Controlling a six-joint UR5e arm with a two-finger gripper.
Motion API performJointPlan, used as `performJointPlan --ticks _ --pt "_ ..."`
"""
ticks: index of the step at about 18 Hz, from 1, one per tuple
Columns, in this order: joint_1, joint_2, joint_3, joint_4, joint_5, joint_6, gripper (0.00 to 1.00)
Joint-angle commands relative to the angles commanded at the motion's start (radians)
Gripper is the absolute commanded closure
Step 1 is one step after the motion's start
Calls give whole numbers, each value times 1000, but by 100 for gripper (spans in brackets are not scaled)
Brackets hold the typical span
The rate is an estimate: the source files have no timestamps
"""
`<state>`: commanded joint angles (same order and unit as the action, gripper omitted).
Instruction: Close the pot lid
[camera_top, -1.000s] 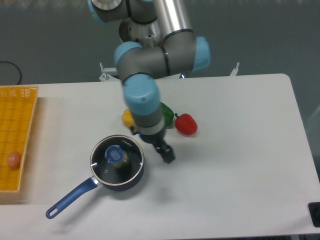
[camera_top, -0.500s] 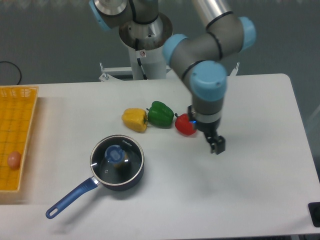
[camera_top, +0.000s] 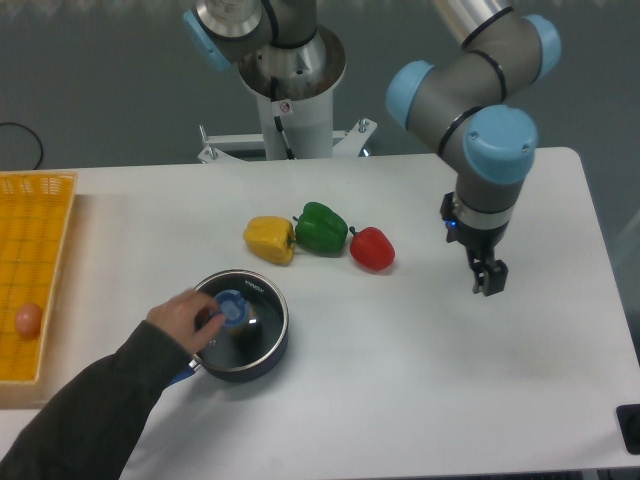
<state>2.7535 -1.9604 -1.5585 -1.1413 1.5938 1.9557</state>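
**Lid on pot, far left of gripper**

Far to the left of the gripper, at table edge: yellow basket (camera_top: 40, 200) holding one small pinkish round object (camera_top: 28, 319).

Nearer, but still well left of the gripper and lower in view: a human hand (camera_top: 183, 321) in a dark sleeve, reaching in from bottom left, fingers at the lid's blue knob. Lid (camera_top: 250, 325) seated flat on the pot (camera_top: 262, 352), rim to rim; pot's blue handle mostly hidden under the sleeve.

Between pot and gripper, slightly higher in view: yellow pepper (camera_top: 270, 239), green pepper (camera_top: 321, 228), red pepper (camera_top: 372, 248), in a row, each touching or just beside the next.

Gripper (camera_top: 489, 281) at right, pointing down over bare white table (camera_top: 420, 400), well apart from pot, lid and peppers. Holding nothing visible; fingers too small and dark — apart or together, cannot tell.
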Motion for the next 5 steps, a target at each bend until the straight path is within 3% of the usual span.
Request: performJointPlan --ticks 5 --pt "2 3 -3 -5 0 22 0"
